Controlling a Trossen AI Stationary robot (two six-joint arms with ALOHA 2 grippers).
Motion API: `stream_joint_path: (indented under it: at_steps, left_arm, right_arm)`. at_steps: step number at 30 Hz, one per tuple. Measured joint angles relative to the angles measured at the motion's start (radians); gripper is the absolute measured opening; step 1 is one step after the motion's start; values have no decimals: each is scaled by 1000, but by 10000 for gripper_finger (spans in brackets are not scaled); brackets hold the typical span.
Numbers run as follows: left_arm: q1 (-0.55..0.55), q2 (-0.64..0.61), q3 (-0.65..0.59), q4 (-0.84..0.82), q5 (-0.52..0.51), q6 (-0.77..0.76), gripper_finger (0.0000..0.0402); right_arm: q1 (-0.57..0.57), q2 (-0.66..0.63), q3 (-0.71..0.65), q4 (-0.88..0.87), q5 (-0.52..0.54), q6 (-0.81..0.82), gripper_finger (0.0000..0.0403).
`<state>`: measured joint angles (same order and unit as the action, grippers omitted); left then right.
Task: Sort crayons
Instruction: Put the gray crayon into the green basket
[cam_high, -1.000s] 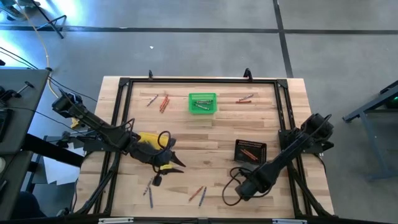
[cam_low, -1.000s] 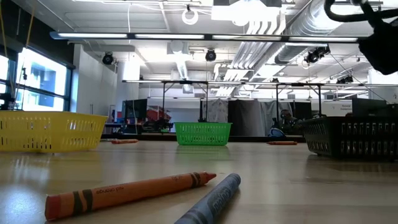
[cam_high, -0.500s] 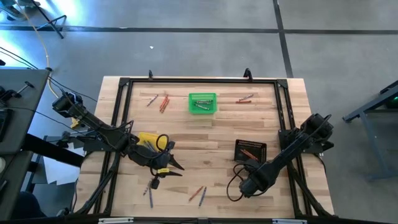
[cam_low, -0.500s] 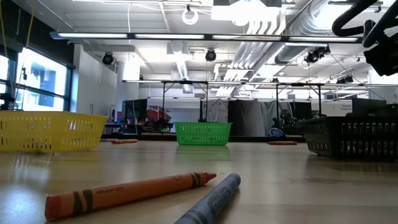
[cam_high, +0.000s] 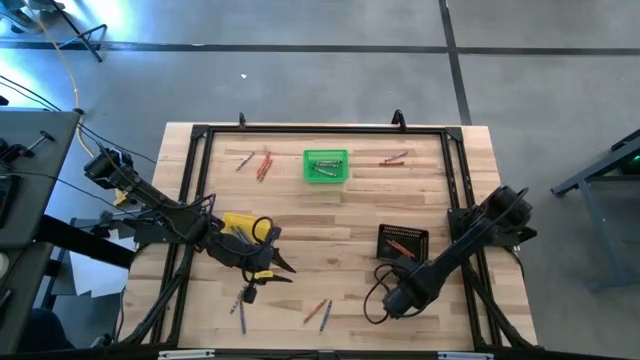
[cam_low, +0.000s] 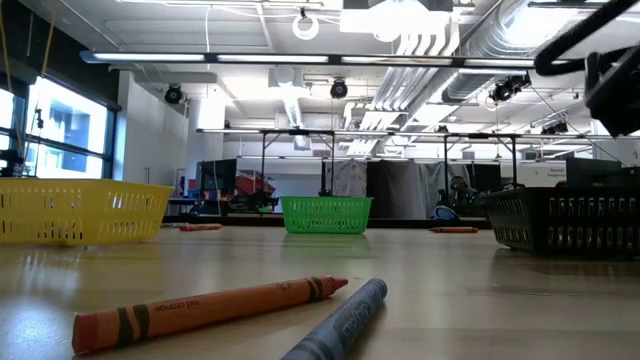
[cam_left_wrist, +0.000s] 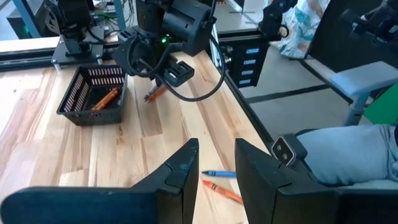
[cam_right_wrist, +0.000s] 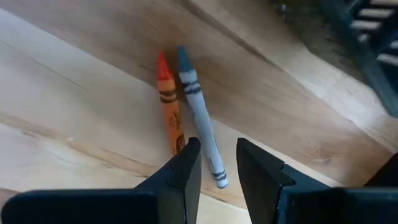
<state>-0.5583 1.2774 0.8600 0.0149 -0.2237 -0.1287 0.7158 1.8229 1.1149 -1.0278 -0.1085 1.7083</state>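
I count two paper-wrapped crayons under my right claw (cam_right_wrist: 212, 163): an orange crayon (cam_right_wrist: 168, 99) and a blue-grey crayon (cam_right_wrist: 198, 107), lying side by side on the wooden counter (cam_high: 330, 215). That claw hangs above them, fingers slightly apart, empty. My left claw (cam_high: 285, 267) hovers beside the yellow mesh basket (cam_high: 238, 223), likewise narrowly parted, empty.

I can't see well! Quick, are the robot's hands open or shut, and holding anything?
Left gripper: fingers open, holding nothing.
Right gripper: fingers open, holding nothing.
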Motion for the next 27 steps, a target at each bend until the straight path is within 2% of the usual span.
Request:
stream_joint_path:
  at_steps: [19,22,27]
  left_arm:
    - [0,0,0,-10,0,-1,90]
    - [0,0,0,-14,0,-8,90]
    - [0,0,0,-18,0,-9,90]
  right_arm:
    - [-2,77,3,27,-14,-59,92]
    - [-8,78,3,34,-16,-73,77]
    - [-15,80,2,38,-16,-94,18]
